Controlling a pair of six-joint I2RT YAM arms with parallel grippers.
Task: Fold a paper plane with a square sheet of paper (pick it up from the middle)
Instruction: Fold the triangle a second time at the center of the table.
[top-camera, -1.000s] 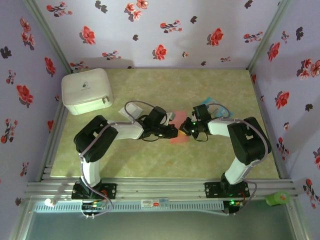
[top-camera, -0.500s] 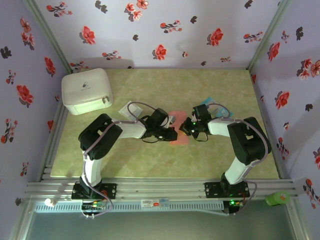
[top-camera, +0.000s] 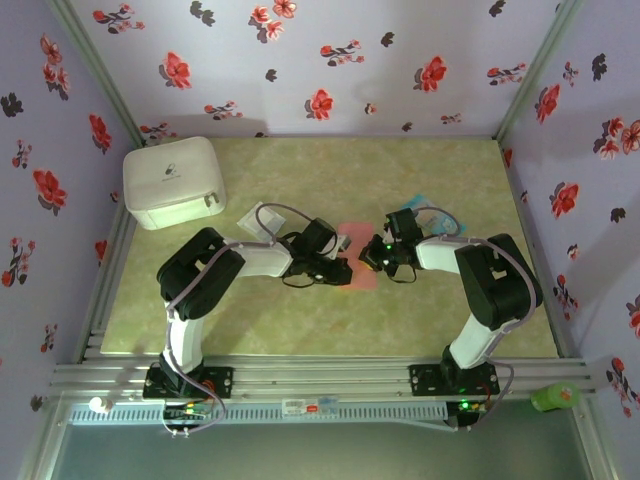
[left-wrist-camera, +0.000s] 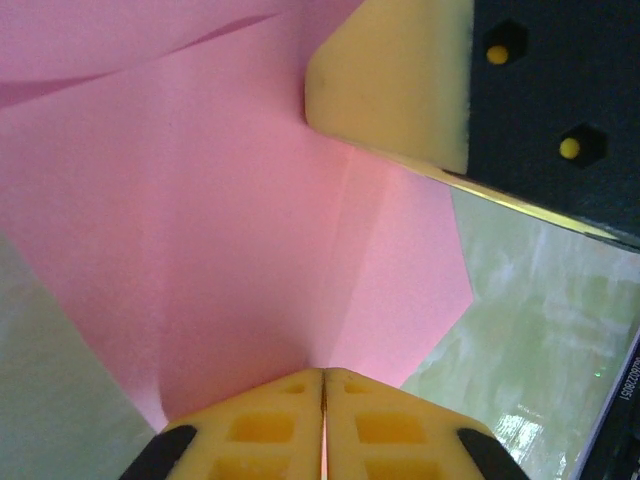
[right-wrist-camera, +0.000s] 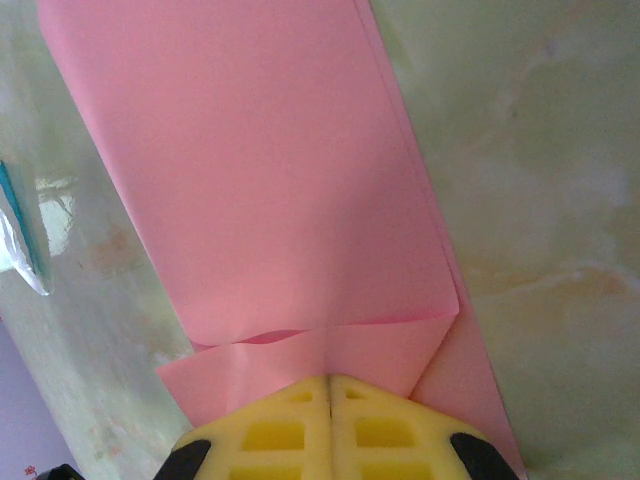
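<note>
The square sheet of paper (top-camera: 356, 240), salmon pink and folded into a narrower creased strip, lies mid-table between the two grippers. My left gripper (top-camera: 343, 270) is at its near left edge. In the left wrist view its yellow fingers (left-wrist-camera: 322, 372) are shut, and the paper (left-wrist-camera: 230, 230) bends up into the tips along a crease. My right gripper (top-camera: 372, 258) is at the paper's right side. Its fingers (right-wrist-camera: 329, 378) are shut, tips resting on a folded corner flap of the paper (right-wrist-camera: 270, 170). One right fingertip (left-wrist-camera: 400, 80) also touches the paper in the left wrist view.
A white box (top-camera: 172, 182) stands at the back left. A pale translucent packet (top-camera: 258, 218) lies left of the left wrist. A teal-and-white packet (top-camera: 425, 210) lies behind the right wrist, its edge (right-wrist-camera: 20, 240) beside the paper. Flowered walls close three sides.
The left arm has shifted slightly, its gripper now a little nearer and lower on the paper. More of the pink strip shows behind it. The right arm has stayed put.
</note>
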